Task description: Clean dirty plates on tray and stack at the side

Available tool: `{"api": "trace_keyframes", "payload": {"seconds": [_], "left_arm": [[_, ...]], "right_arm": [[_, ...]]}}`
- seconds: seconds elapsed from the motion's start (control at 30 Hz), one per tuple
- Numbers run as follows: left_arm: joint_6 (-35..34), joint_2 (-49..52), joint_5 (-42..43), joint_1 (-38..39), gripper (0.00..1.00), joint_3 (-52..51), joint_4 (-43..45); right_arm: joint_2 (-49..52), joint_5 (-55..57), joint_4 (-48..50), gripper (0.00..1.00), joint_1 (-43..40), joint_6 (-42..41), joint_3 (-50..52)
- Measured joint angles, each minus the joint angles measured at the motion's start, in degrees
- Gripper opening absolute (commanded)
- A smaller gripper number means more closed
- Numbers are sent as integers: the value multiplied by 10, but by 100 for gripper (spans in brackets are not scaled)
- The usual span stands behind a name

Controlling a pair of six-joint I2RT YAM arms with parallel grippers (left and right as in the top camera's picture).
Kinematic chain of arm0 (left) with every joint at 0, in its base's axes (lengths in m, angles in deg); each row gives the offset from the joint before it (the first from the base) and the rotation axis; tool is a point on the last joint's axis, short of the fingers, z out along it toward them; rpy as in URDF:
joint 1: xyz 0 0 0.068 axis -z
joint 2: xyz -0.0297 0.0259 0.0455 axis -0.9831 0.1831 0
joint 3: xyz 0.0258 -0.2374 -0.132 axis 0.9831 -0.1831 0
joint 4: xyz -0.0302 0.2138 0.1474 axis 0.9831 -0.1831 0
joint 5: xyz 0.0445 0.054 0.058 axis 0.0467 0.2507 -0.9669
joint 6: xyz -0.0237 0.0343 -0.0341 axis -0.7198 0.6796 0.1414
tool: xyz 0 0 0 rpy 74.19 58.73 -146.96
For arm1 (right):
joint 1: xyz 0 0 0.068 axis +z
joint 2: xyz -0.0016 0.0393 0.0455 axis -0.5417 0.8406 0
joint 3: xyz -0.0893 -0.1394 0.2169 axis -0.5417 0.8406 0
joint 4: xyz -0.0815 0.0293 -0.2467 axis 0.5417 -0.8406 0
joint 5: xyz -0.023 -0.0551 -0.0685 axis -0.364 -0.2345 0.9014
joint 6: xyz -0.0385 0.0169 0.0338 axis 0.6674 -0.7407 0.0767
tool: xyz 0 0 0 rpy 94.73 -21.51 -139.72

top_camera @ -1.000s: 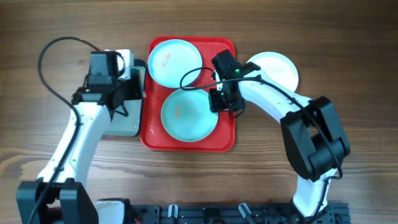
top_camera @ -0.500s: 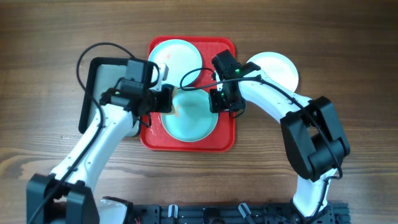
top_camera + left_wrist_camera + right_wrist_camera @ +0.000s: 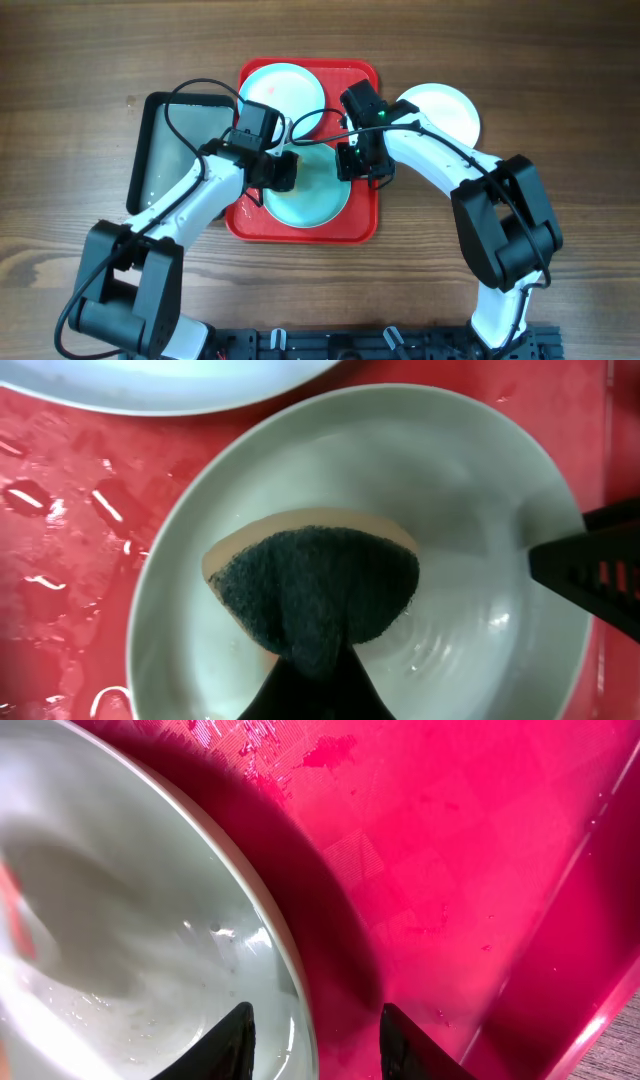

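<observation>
Nearest the robot's base, the light teal plate (image 3: 480, 490) lies in the near half of the red tray (image 3: 300, 232), whose raised rim keeps in the water beaded on its floor. The left hand (image 3: 310, 665) is pressed together on a sponge (image 3: 315, 585), pinching it from above with the dark scouring face up on the plate's left half, a grip suited to rubbing. The right hand (image 3: 312, 1020) comes from the opposite side with its fingers (image 3: 232, 1038) spread astride the plate's right rim, one inside and one outside. I judge it is there to brace the plate against sliding under the sponge. Just left of the red tray sits a wet-looking dark grey metal tray (image 3: 165, 150), likely the sponge's place. Farther off, a second plate (image 3: 285, 95) with a red smear waits in the tray's far half, not yet cleaned. Right of the tray a white plate (image 3: 445, 110) rests on the wooden surface (image 3: 560, 80), probably the start of the stack.
</observation>
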Motion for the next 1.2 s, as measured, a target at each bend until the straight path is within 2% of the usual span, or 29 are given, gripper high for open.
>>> {"api": "trace_keyframes", "payload": {"seconds": [0.23, 0.5, 0.8, 1.2], "left_arm": [[0, 0, -20, 0, 4, 0, 1], [0, 0, -23, 0, 4, -2, 0], [0, 0, -23, 0, 4, -4, 10], [0, 0, -23, 0, 4, -4, 10]], "right_arm": [[0, 0, 0, 40, 0, 0, 0], [0, 2, -23, 19, 0, 1, 0], [0, 2, -17, 17, 0, 2, 1], [0, 2, 5, 4, 0, 2, 1]]}}
